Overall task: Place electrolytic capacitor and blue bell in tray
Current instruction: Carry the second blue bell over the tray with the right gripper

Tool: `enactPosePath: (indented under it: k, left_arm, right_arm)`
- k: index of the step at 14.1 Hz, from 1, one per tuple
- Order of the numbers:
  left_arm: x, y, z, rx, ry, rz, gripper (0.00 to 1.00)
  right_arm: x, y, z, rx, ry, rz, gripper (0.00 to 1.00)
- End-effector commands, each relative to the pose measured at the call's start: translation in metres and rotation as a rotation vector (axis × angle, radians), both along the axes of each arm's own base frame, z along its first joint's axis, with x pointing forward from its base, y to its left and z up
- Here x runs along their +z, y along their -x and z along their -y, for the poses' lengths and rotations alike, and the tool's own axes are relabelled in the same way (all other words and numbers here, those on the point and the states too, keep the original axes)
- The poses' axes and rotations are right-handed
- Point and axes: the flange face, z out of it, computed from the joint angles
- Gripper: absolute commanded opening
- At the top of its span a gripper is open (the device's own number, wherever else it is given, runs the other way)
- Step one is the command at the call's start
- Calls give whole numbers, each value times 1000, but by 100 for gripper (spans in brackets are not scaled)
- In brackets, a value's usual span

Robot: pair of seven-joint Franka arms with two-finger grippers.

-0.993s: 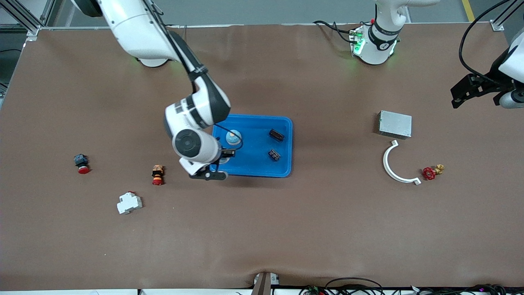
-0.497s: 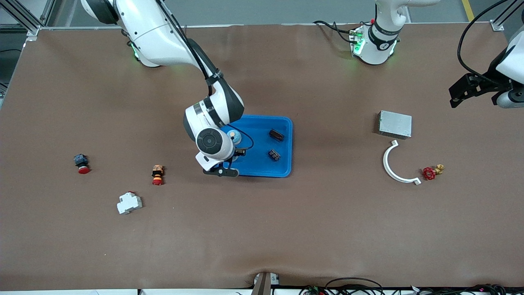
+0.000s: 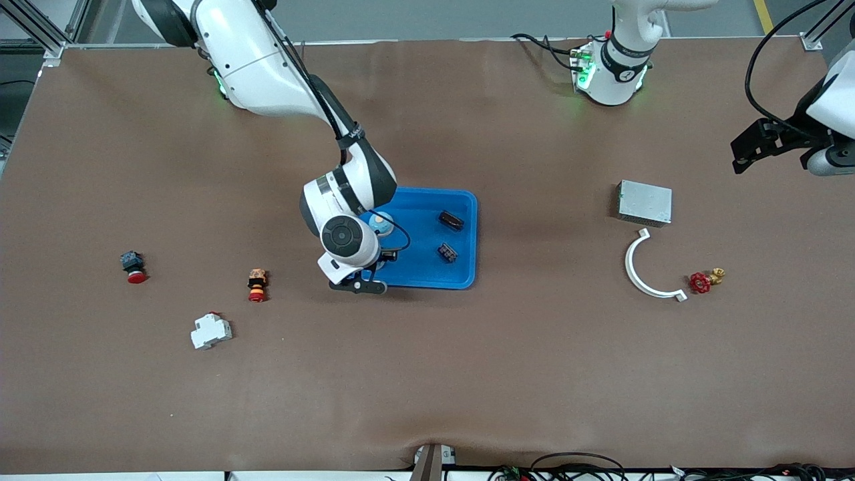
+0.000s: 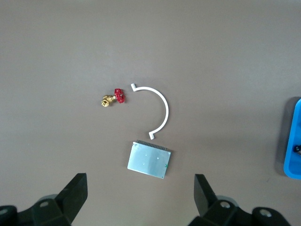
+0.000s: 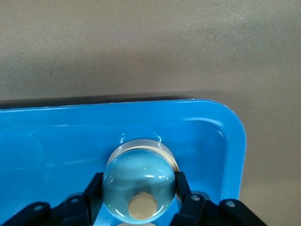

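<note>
The blue bell (image 3: 380, 223) (image 5: 138, 188), a pale-blue dome with a tan button, is in the bright-blue tray (image 3: 417, 267) (image 5: 56, 136), near the corner toward the right arm's base. My right gripper (image 5: 138, 184) is shut on the bell, one black finger (image 5: 95, 184) against each side. Whether the bell rests on the tray floor I cannot tell. The electrolytic capacitor (image 3: 451, 220), a dark cylinder, lies in the tray toward the left arm's end. My left gripper (image 3: 745, 155) (image 4: 140, 195) waits open and empty over the table at the left arm's end.
A small black part (image 3: 447, 252) also lies in the tray. A grey metal box (image 3: 644, 202), a white curved piece (image 3: 638, 267) and a red-handled brass valve (image 3: 705, 279) lie toward the left arm's end. A red push button (image 3: 133, 266), an orange-red part (image 3: 257, 285) and a white breaker (image 3: 211, 331) lie toward the right arm's end.
The right arm's wrist has swung in over the tray's edge from the right arm's end. The bell shows at the same spot in the tray. The left arm has barely shifted.
</note>
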Motion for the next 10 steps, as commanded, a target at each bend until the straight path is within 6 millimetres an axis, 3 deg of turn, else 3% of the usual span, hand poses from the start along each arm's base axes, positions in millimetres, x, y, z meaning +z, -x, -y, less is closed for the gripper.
enactPosePath:
  k: [1,3,5,7,10]
  left_arm:
    - [0,5,12,-23,15,-14,100]
    - [1,6,15,-30,16,-13,100]
    - [3,7,24,-50,30,-9,100]
    - [6,9,26,-53,39,-6,100]
    - [7,12,26,-47,69,-22,100]
  right_arm:
    - [-1,-4,5,-1,4,10,46]
    - [3,-5,8,-3,7,5,100]
    - [6,-5,7,3,6,7,100]
    - [25,-3,4,9,10,-16,100]
    - [84,4,6,19,16,-71,100]
